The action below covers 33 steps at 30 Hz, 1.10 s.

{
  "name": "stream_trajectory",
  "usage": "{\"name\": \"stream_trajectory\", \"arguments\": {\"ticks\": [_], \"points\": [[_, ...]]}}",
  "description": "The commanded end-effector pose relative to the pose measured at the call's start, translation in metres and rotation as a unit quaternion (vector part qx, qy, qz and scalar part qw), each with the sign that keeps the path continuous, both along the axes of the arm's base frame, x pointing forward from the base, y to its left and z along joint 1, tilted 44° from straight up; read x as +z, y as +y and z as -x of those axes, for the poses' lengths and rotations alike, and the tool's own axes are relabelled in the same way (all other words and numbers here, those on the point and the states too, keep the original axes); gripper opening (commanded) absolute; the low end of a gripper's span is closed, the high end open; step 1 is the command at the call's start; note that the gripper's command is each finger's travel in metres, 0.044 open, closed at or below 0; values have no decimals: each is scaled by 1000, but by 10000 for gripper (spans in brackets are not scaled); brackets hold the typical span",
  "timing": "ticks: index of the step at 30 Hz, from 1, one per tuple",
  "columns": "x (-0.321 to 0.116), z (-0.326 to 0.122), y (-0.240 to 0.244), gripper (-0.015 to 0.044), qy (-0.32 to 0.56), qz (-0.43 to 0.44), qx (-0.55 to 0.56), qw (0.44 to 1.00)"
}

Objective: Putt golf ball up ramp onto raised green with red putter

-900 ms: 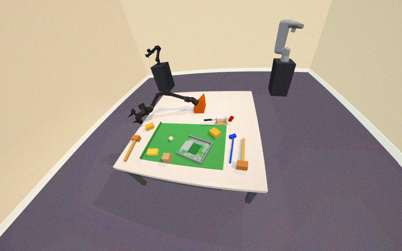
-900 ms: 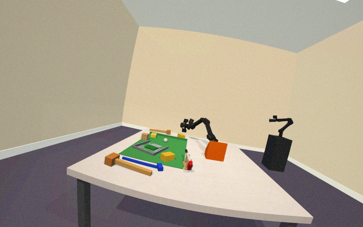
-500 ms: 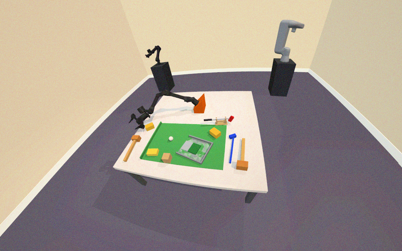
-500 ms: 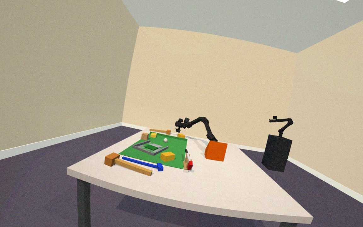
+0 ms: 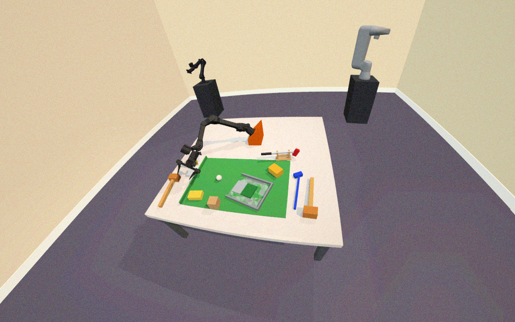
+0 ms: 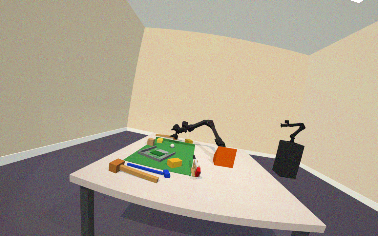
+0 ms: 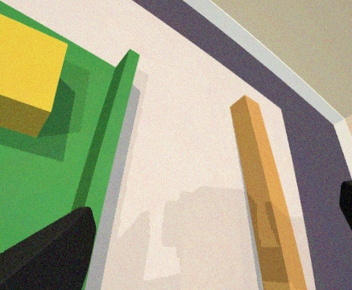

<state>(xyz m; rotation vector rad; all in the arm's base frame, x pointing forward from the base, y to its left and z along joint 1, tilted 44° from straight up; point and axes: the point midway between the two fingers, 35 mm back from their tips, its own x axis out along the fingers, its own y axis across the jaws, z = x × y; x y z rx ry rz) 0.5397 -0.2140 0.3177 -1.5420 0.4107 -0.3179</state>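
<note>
Gripper [image 5: 187, 169] wide open, nothing between the fingers; it hangs low over the far-left corner of the green mat [image 5: 251, 208], beside the wooden mallet [image 5: 168, 188] lying off the mat's left edge; wrist view shows the mallet's handle and a yellow block [image 7: 14, 70] on the mat, not the task's tool. Red putter [image 5: 281, 153] sits on a small wooden stand just beyond the mat's far edge toward the right, well apart from the gripper; red head at the right end, dark grip end pointing left. Golf ball [image 5: 219, 177] rests on the mat, left of the grey ramp and raised green [image 5: 248, 190]. Judgement: putter looks like a slim, stiff, light rod; head-heavy, so it may swing in a loose pinch; narrow shaft likely to slip or roll; best taken on the dark grip end, clear of the stand, jaws square across the shaft; ball light, will roll readily, so a gentle stroke.
</note>
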Motion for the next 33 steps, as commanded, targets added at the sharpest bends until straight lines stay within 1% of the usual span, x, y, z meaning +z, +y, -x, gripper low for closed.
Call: {"name": "stream_trajectory", "arguments": {"ticks": [1,5,9,16,21,25,29,33], "points": [[-54,-13,44,440,64,-49,28,996],[-101,-18,92,440,127,-85,55,987],[-147,-13,142,440,194,-112,79,971],[-224,19,228,440,318,-137,109,932],[-275,62,283,440,411,-134,121,894],[-311,107,320,440,485,-117,123,858],[-341,161,348,440,558,-83,118,817],[-364,217,364,440,621,-35,106,776]]}}
